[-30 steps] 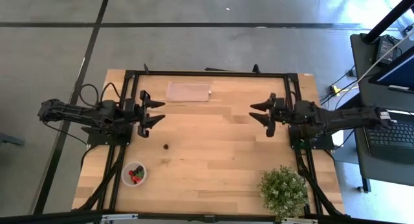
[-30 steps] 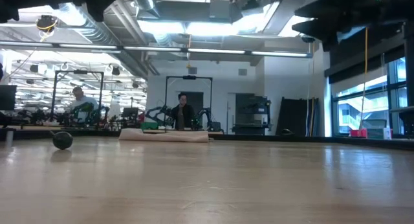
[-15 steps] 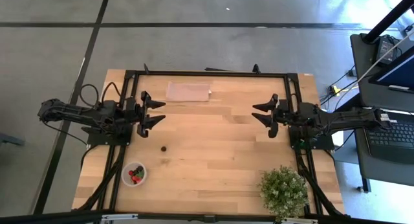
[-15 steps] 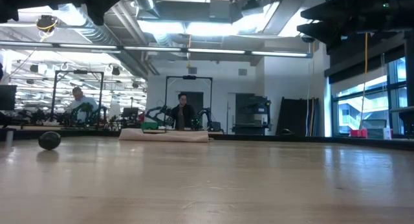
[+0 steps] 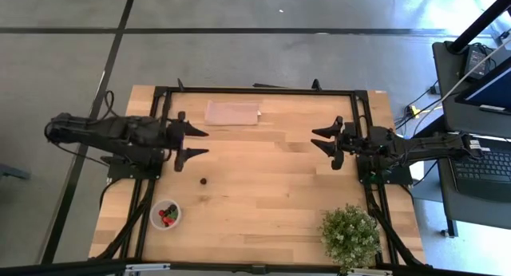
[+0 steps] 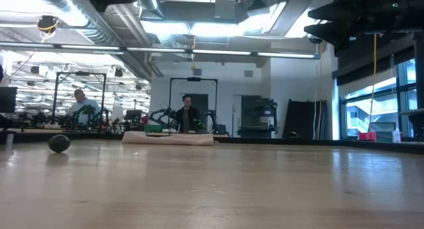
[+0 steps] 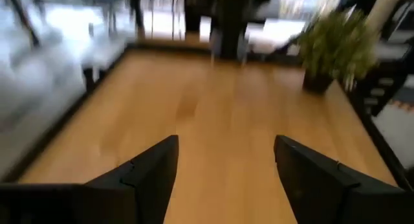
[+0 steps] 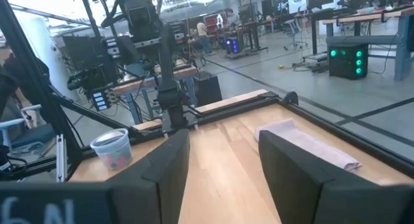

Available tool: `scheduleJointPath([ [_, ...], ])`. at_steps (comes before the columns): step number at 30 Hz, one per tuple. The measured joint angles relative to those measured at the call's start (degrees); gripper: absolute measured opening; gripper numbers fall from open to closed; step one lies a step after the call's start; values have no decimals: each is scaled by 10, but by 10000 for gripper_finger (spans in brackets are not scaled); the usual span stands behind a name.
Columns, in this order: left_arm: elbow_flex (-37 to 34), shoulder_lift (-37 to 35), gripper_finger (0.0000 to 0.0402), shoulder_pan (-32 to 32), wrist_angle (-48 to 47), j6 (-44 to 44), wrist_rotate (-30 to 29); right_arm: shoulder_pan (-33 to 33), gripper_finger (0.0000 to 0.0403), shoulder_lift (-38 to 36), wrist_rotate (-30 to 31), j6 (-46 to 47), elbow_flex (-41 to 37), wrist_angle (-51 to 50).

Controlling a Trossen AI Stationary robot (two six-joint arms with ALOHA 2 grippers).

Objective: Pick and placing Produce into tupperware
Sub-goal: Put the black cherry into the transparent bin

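Mostly done, by the look of it; several red and dark fruits already in the tupperware (image 5: 165, 214) near the front left edge of the table (image 5: 271, 188); one dark berry (image 5: 204, 181) left loose on the wood, between tub and left gripper (image 5: 194, 143); left gripper empty, fingers spread, swung since a second ago to point more across the table; berry rolled slightly in the low view; right gripper (image 5: 322, 139) spread, empty, drawn back a little toward its own side.
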Motion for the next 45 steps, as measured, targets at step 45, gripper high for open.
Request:
scheduleJointPath([
  [45, 88, 470, 208, -17, -255, 89, 188, 0, 188, 1, -1, -16, 0, -29],
])
